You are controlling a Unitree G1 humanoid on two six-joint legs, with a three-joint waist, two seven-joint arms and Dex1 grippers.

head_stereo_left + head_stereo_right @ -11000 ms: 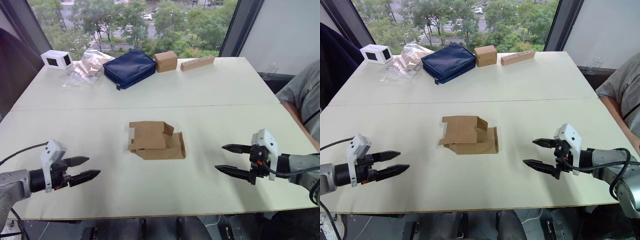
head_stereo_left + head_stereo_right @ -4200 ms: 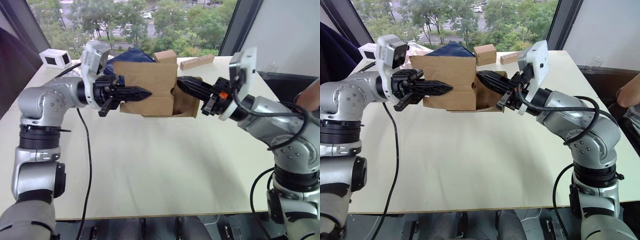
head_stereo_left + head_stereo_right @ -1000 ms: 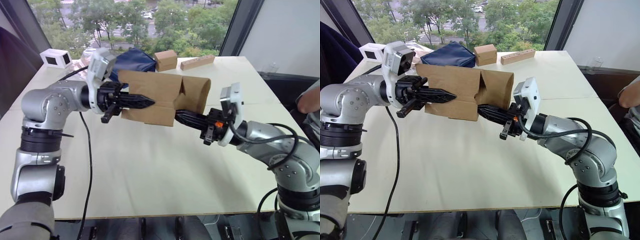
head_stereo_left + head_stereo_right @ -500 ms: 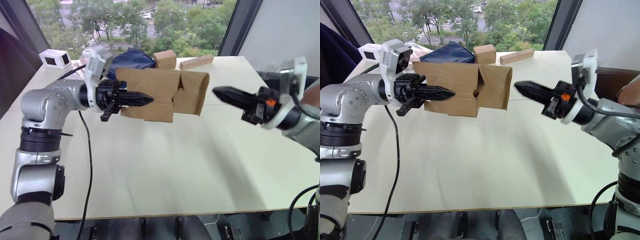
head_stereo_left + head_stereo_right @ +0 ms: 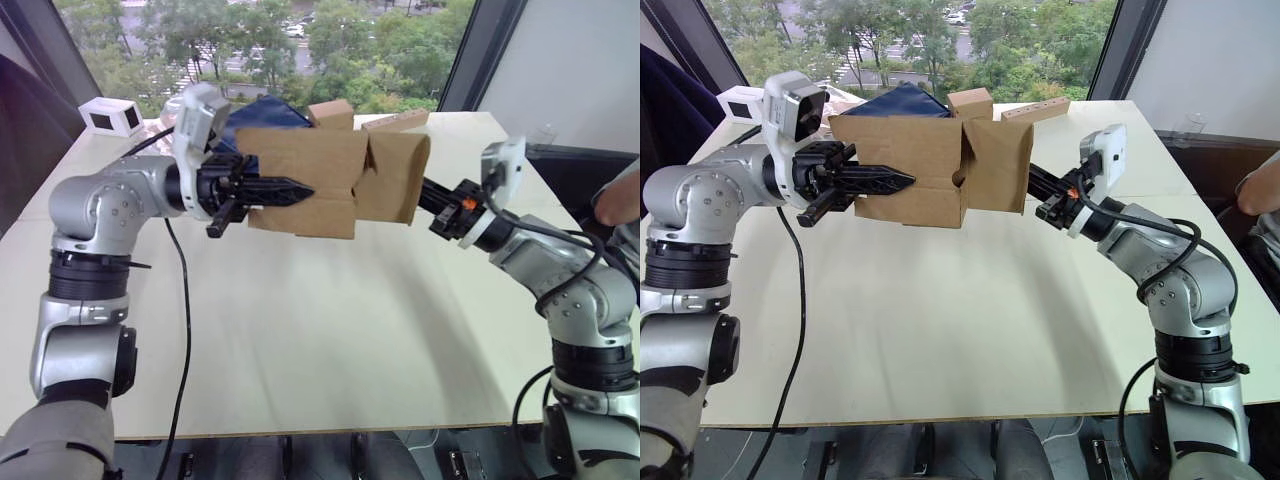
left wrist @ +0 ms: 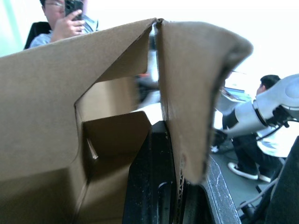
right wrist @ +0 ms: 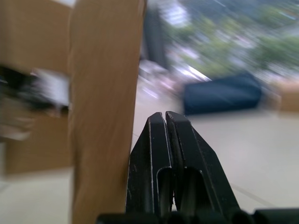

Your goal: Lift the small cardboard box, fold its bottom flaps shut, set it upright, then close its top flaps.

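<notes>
Gripping small cardboard box [image 5: 305,180] — left pincer [image 5: 292,189]

Box [image 5: 300,180], plain brown cardboard, hanging on its side in air above surface [image 5: 330,320]; end flap [image 5: 395,180] on robot's right sticking out, unfolded.

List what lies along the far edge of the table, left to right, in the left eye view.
White box → clear plastic bag → navy pouch → smaller brown box → long tan block.
</notes>
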